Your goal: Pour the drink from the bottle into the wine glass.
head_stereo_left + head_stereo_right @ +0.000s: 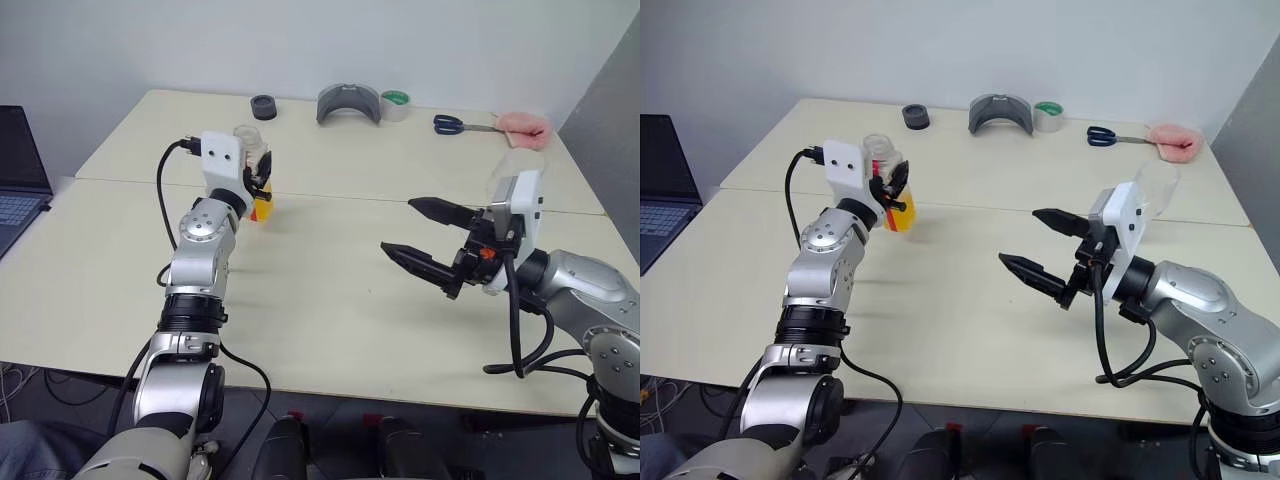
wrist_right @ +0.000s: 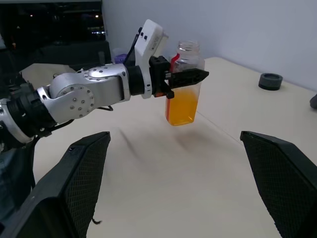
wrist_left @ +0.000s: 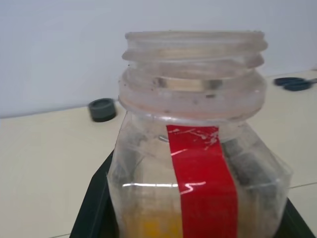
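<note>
My left gripper is shut on the bottle and holds it upright, clear of the table at the left. The bottle's threaded mouth is open, and a red stripe runs down its side. The orange drink fills about its lower half. At the right my right gripper points toward the bottle, open and with nothing between its fingers. The wine glass shows faintly behind the right wrist, mostly hidden by it.
Along the table's far edge lie a dark round disc, a grey curved piece, a green tape roll, blue-handled scissors and a pink cloth. A laptop sits at the far left.
</note>
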`<state>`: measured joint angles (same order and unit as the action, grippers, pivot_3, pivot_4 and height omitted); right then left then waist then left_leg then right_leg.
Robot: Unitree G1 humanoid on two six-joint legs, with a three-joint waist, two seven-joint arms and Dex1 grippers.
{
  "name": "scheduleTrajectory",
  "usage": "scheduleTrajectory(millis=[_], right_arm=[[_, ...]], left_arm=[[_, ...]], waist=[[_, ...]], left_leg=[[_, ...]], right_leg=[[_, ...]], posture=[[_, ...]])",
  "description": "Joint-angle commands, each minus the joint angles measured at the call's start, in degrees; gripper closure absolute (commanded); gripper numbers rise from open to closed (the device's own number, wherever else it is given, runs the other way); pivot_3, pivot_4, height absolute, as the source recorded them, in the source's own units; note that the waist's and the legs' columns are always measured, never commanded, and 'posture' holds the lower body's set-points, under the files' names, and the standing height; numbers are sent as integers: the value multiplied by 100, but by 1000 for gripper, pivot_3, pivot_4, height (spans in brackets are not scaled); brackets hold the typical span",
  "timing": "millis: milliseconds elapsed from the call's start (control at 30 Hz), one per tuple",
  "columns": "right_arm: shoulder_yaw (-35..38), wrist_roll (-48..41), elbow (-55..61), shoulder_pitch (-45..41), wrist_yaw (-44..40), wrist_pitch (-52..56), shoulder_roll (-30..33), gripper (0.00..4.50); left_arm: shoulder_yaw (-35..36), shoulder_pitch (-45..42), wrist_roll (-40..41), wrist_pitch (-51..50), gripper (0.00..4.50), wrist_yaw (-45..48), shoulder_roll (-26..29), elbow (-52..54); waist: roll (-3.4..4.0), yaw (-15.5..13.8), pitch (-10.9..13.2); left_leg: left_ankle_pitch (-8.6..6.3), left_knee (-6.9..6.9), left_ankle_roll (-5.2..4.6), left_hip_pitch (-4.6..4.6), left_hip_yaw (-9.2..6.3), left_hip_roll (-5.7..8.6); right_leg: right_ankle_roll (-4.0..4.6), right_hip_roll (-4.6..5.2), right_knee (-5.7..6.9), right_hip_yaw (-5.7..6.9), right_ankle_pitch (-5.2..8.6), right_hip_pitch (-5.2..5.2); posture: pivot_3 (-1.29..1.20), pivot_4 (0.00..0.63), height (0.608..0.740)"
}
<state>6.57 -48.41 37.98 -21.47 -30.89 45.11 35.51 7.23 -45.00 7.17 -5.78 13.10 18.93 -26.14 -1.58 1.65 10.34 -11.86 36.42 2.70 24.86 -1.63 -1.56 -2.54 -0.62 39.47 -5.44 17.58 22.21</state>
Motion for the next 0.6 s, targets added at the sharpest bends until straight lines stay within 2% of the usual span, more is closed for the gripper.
scheduleTrajectory(millis=[33,333,567,600], right_arm=[[-34,2,122,-25,58,-142,-85,11],[-89,-50,168,-69,205,-101,-190,11],[-105,-125,165,-194,400,-14,-244,11],[-102,-156,171,-196,437,14,-260,2]], left_arm=[[141,-271,36,460,2756,5,-8,-275],[263,-279,157,1184,2756,249,-45,-1028],[294,-248,120,1377,2756,334,-26,-1302],[288,-240,116,1383,2433,338,-26,-1296]], waist=[[0,0,0],[0,6,0],[0,7,0],[0,7,0]], left_leg=[[0,0,0,0,-1,0],[0,1,0,-1,0,-3],[0,2,0,-1,0,-2],[0,2,0,-1,0,-2]], right_leg=[[0,0,0,2,0,0],[0,-4,6,2,0,2],[0,-4,7,2,0,2],[0,-4,7,3,0,2]], posture=[[0,150,740],[0,150,740],[0,150,740],[0,150,740]])
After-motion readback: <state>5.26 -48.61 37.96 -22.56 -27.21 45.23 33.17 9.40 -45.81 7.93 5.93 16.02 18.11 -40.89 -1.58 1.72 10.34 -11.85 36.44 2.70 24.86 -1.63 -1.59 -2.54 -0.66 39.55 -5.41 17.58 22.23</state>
